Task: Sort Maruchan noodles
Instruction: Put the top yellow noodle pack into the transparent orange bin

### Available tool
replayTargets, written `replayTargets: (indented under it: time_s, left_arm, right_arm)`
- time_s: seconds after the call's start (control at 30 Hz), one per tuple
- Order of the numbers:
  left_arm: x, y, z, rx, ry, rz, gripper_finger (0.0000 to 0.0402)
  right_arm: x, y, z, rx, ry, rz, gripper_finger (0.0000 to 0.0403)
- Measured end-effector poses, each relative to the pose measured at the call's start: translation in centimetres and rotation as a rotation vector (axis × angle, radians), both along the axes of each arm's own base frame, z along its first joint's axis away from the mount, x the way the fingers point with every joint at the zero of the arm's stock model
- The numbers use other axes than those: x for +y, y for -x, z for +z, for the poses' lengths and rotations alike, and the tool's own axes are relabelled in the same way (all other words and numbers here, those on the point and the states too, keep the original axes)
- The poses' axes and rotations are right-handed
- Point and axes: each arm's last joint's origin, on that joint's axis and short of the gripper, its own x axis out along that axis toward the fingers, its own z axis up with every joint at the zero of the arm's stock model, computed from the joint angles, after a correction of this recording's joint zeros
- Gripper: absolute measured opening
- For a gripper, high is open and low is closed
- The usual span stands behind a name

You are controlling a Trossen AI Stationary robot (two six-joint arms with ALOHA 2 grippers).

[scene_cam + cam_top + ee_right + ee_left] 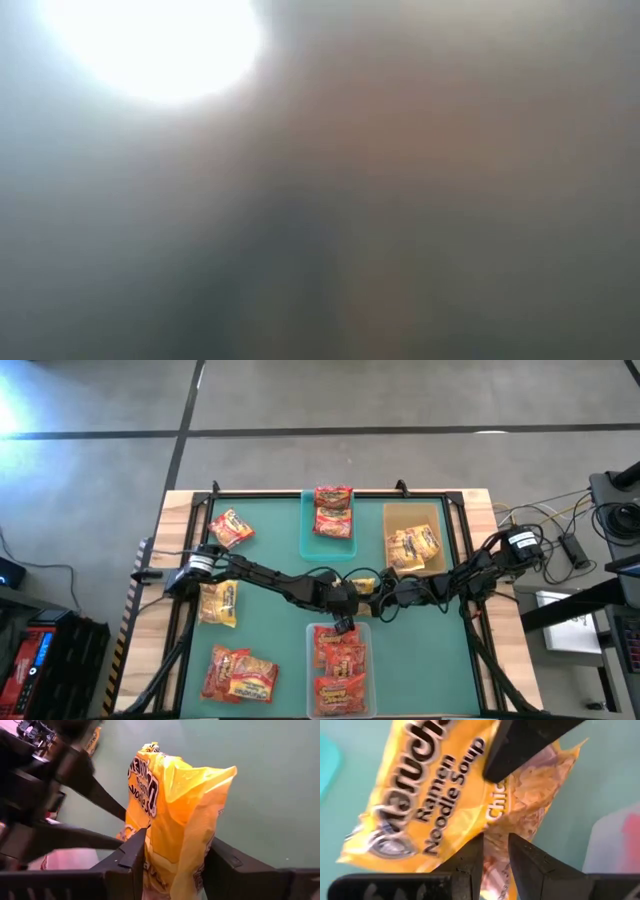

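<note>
Light, crinkly, slippery yellow noodle packet (172, 820) at tabletop (270, 540) centre, pinched by left claw (495, 850), right claw (175, 870) straddling its end.

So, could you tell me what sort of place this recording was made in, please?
Probably a robotics lab or test workspace: a bare grey concrete floor surrounds a wood-edged, green-topped table, loose cables and black electronic gear sit beside it, and flat crinkly ramen packets lie sorted in a teal plastic bin.
</note>
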Motion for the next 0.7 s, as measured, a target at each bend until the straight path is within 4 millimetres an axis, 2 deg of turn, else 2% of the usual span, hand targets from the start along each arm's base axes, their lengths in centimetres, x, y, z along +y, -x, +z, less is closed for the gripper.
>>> replayTargets:
  time_s: [0.37,0.7]
  left_arm:
    - [-1.6,2.8,3.6,0.033,-0.111,0.12,0.0075]
    - [-2.5,3.6,4.0,0.054,-0.122,0.146,0.0075]
  right_arm:
    - [0.0,0.2,1.3,-0.03,0.055,0.042,0.0126]
    - [-0.1,0.5,3.2,-0.091,0.088,0.07,0.0125]
